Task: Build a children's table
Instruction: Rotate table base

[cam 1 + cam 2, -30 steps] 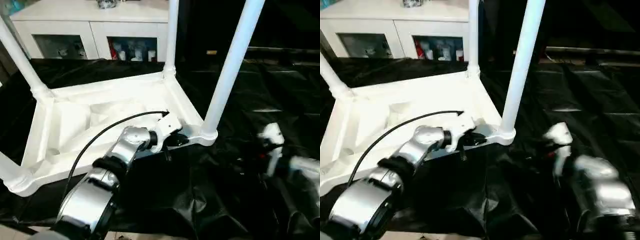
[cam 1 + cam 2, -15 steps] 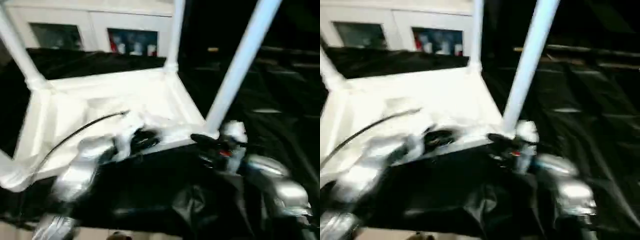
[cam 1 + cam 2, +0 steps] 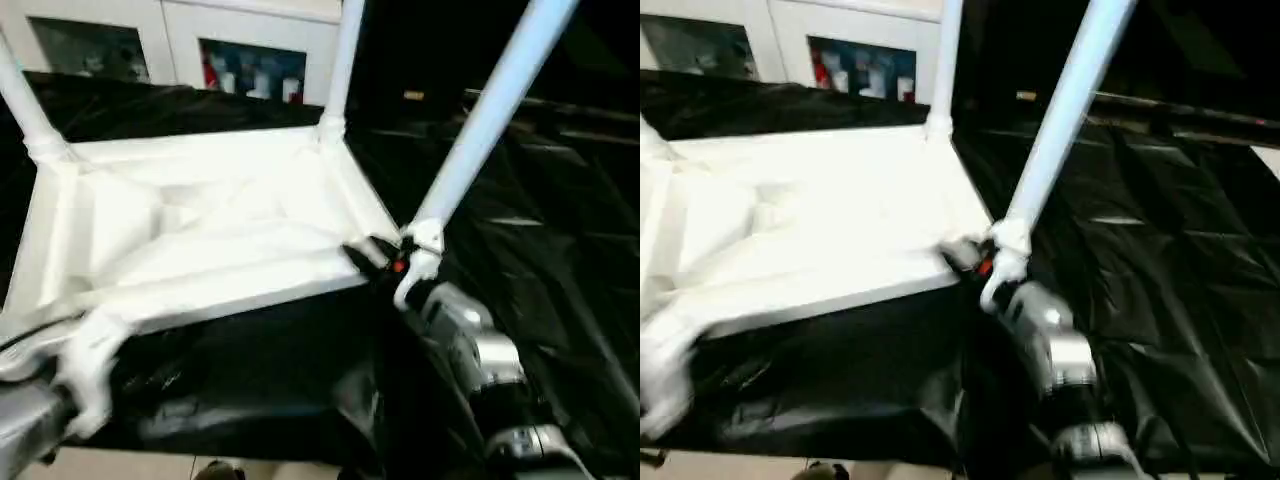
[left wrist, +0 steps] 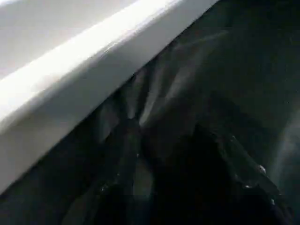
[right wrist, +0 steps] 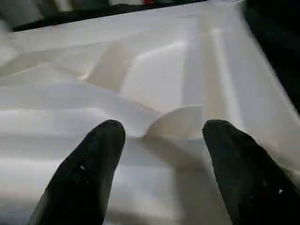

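Note:
The white tabletop (image 3: 200,215) lies upside down on the black sheet, ribbed underside up. White legs stand in its corner sockets: one at the near right (image 3: 490,115), one at the far right (image 3: 342,60), one at the far left (image 3: 22,100). My right gripper (image 3: 368,255) is at the near right corner beside that leg's socket. In the right wrist view it (image 5: 159,136) is open over the ribbed underside, nothing between its fingers (image 5: 101,154). My left gripper (image 4: 168,129) is open over the black sheet, just off the tabletop's near rim (image 4: 70,93). The left wrist (image 3: 88,370) is at the near left.
A black sheet (image 3: 560,250) covers the work surface all around the tabletop. A white cabinet (image 3: 240,65) with glass doors stands behind. The surface's front edge (image 3: 200,462) runs along the bottom of the eye views.
My left arm has drawn back from the near rim to the near left. My right arm has come in from the right to the tabletop's near right corner. The camera has shifted too.

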Robot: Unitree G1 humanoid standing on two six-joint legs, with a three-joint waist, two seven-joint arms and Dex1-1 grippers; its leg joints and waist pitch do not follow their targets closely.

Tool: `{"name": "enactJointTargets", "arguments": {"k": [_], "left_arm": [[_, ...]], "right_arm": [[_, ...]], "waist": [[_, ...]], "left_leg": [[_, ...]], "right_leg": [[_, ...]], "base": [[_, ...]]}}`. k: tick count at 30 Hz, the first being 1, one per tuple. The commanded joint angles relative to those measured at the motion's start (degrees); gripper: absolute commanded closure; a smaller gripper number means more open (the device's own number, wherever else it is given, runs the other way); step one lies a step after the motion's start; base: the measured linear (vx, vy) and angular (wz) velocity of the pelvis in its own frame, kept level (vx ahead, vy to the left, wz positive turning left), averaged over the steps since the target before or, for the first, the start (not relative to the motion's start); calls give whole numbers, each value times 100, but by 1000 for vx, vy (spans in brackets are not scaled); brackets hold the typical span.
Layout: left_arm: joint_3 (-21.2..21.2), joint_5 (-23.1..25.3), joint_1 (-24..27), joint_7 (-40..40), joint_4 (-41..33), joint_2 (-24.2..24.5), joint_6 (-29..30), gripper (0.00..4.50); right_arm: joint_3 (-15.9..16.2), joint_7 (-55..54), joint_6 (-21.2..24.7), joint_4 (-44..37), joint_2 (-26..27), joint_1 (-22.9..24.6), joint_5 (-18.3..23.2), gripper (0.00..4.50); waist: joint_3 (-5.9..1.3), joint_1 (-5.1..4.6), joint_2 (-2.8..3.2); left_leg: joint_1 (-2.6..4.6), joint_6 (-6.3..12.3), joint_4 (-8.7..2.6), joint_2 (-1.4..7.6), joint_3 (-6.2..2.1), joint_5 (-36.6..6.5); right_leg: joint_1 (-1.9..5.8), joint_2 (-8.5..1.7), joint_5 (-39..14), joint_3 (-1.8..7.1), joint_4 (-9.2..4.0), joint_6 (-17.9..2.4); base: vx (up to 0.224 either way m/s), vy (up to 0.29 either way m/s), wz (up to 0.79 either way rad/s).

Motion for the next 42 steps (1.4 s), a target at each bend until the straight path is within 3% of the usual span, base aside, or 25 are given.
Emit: {"name": "enactJointTargets", "arguments": {"k": [1,3,9,12,17,20,22,23,24,29,31,32,34,42], "left_arm": [[257,-98,358,-84,-115,12,9,202],[397,-131,568,-121,-131,10,-34,193],[980,-311,1371,-286,-112,261,-117,135],[1165,-347,1533,-366,-89,348,-113,111],[1465,-534,1671,-433,-72,530,-117,73],[1664,-940,1422,-362,-173,499,-103,42],[1673,-1517,807,-171,-429,289,0,28],[1640,-1621,683,-126,-488,240,21,23],[1534,-1733,521,-67,-590,171,61,13],[1093,-2282,-112,175,-880,-72,307,5],[763,-2255,-591,312,-769,-222,284,5],[704,-2241,-680,348,-735,-242,276,5],[460,-2146,-1016,470,-527,-268,213,5],[-424,-2481,-1885,340,-477,-352,475,5]], "right_arm": [[-289,-405,-202,407,-80,-149,-96,142],[-367,-566,-272,578,-106,-247,-105,142],[-658,-1335,-695,1684,-475,-782,-272,142],[-762,-1408,-825,1926,-635,-934,-255,142],[-835,-1378,-1056,2325,-882,-1163,-293,142],[-765,-1173,-1225,2490,-951,-1244,-301,142],[-631,-729,-1260,2326,-923,-1125,-335,142],[-585,-667,-1283,2282,-920,-1084,-369,142],[-527,-625,-1297,2168,-915,-987,-407,142],[-485,-659,-1422,1851,-879,-614,-442,142],[-504,-714,-1418,1540,-846,-305,-406,142],[-513,-710,-1421,1486,-836,-251,-411,142],[-502,-749,-1502,1213,-808,-5,-470,142],[-630,-1597,-1415,905,-876,383,-734,142]], "waist": [[-253,-29,173],[-260,-28,153],[-263,-12,142],[-255,18,136],[-279,-3,114],[-304,-14,97],[-326,4,104],[-319,12,93],[-324,7,86],[-354,18,82],[-359,21,89],[-370,21,69],[-387,-3,89],[-367,18,95]], "left_leg": [[199,-177,-476,178,-67,-1928],[151,-157,-473,171,-74,-1769],[208,-99,-427,146,-31,-1800],[240,-102,-417,150,-20,-2012],[188,-87,-406,132,-41,-1988],[190,-54,-383,136,-40,-1940],[216,-45,-366,138,-30,-1886],[207,-39,-360,137,-23,-1857],[157,-44,-366,137,-45,-1760],[174,-169,-337,138,-45,-1829],[193,-217,-329,133,-51,-1976],[184,-227,-327,128,-59,-1990],[142,-260,-333,121,-80,-1914],[220,-378,-312,104,-80,-2272]], "right_leg": [[93,-193,-1319,275,-393,-856],[134,-189,-1223,300,-358,-848],[108,-122,-1092,338,-352,-841],[80,-112,-1317,351,-375,-786],[125,-128,-1454,347,-373,-723],[128,-134,-1425,343,-357,-786],[129,-121,-1270,342,-340,-871],[124,-123,-1173,347,-328,-937],[167,-138,-1115,340,-295,-949],[161,-129,-1264,334,-279,-875],[144,-128,-1422,336,-291,-827],[155,-137,-1471,336,-300,-788],[198,-144,-1475,325,-297,-726],[104,-128,-2047,316,-365,-620]], "base": [[0,0,0],[0,0,0],[0,0,0],[0,0,0],[0,0,0],[0,0,0],[0,0,0],[0,0,0],[0,0,0],[0,0,0],[0,0,0],[0,0,0],[0,0,0],[0,0,0]]}}
